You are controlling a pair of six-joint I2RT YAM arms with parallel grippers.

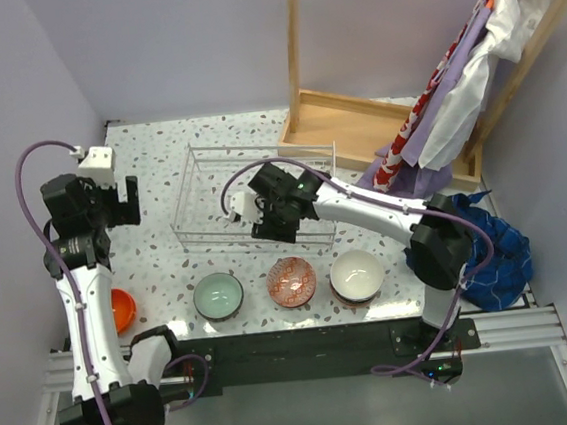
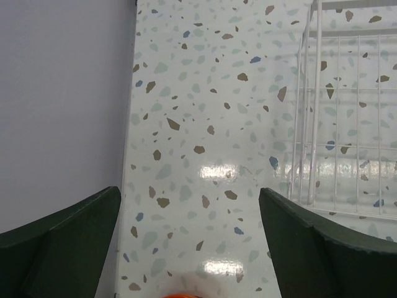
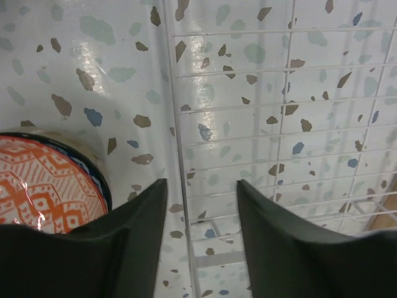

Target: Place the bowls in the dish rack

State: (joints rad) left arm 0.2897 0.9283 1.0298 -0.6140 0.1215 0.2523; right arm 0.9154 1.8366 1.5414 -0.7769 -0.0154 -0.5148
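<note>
The wire dish rack (image 1: 211,184) stands mid-table. In front of it sit three bowls in a row: pale green (image 1: 218,296), red-patterned (image 1: 292,280) and white (image 1: 357,275). An orange bowl (image 1: 122,308) lies at the left, beside my left arm. My right gripper (image 1: 268,226) hovers over the rack's near edge. In the right wrist view it (image 3: 201,186) is open, one rack wire (image 3: 180,155) running between the fingers untouched, with the red-patterned bowl (image 3: 43,186) to the left. My left gripper (image 1: 122,201) (image 2: 189,195) hangs wide open over bare table left of the rack (image 2: 347,124).
A wooden frame (image 1: 356,125) with hanging cloths (image 1: 472,84) stands at the back right. A blue cloth (image 1: 493,248) lies bunched by the right arm. Purple walls close in the left and back. A sliver of the orange bowl (image 2: 183,294) shows under my left gripper.
</note>
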